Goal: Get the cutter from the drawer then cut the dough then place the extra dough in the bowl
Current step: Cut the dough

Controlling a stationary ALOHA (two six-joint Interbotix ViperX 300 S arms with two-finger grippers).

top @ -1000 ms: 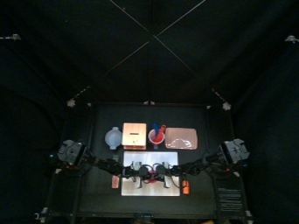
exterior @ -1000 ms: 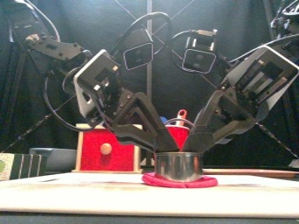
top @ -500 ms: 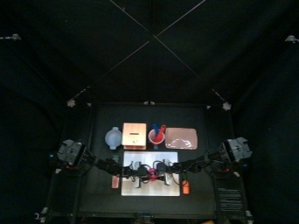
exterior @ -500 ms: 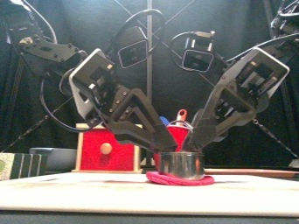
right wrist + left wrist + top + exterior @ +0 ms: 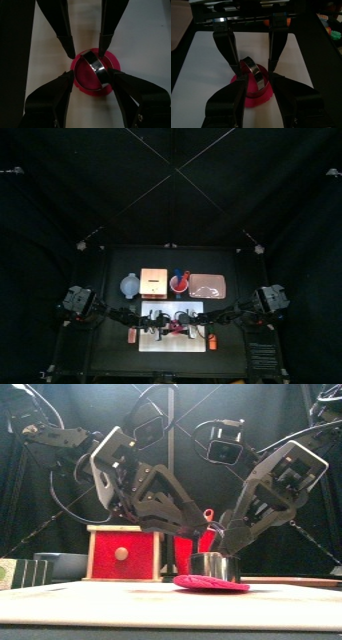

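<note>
A round metal cutter [image 5: 211, 566] stands slightly tilted on a flat red dough disc [image 5: 211, 584] in the middle of the white cutting board [image 5: 80, 596]. In the left wrist view my left gripper [image 5: 256, 79] is open over the cutter [image 5: 255, 74], one jaw at each side of the ring, with the dough [image 5: 252, 95] under it. From the opposite side my right gripper [image 5: 93, 75] stands open. Its jaws flank the dough [image 5: 83, 80] and the cutter [image 5: 98, 66], close to the disc's rim.
Behind the board stand the wooden box with its red drawer front [image 5: 123, 554], the blue-grey bowl [image 5: 130, 285], the red cup with toy knives [image 5: 181, 281] and the pink tray [image 5: 209, 286]. Small orange toys [image 5: 132, 336] lie at both side edges of the board.
My left arm has swung up and to the right. The cutter and dough have shifted a little right, and the cutter now leans. The right arm has also risen a little.
</note>
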